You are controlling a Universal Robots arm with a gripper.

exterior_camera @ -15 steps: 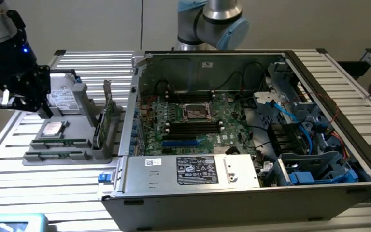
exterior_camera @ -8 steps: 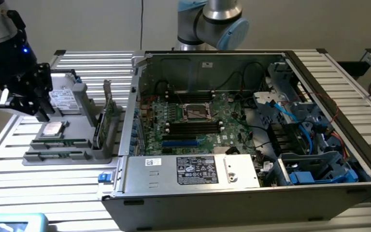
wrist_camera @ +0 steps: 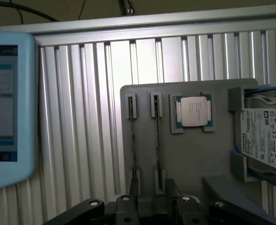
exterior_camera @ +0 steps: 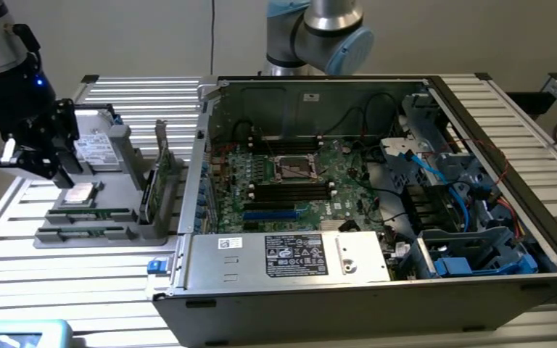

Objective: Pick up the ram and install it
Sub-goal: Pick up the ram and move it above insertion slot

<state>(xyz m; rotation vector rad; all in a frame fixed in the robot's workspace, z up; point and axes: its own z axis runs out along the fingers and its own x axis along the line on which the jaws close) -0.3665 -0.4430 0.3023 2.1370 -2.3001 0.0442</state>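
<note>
Two ram sticks (exterior_camera: 90, 215) lie on edge in the slots of a grey parts holder (exterior_camera: 114, 235) on the slatted table, at the exterior view's left. The wrist view looks straight down on them as two thin lines, one ram stick (wrist_camera: 133, 140) beside the other (wrist_camera: 156, 140). My gripper (exterior_camera: 58, 170) hangs above the holder, near the silver processor chip (exterior_camera: 78, 192), and holds nothing that I can see. Its black linkage (wrist_camera: 152, 212) sits just over the near ends of the sticks. The open computer case (exterior_camera: 356, 283) shows the motherboard with black memory slots (exterior_camera: 293, 190).
On the holder also sit the processor chip (wrist_camera: 194, 111), a hard drive (wrist_camera: 264, 136) and an upright green expansion card (exterior_camera: 162, 174). A light blue tablet (wrist_camera: 6, 108) lies next to the holder. The base of my arm (exterior_camera: 318, 36) stands behind the case.
</note>
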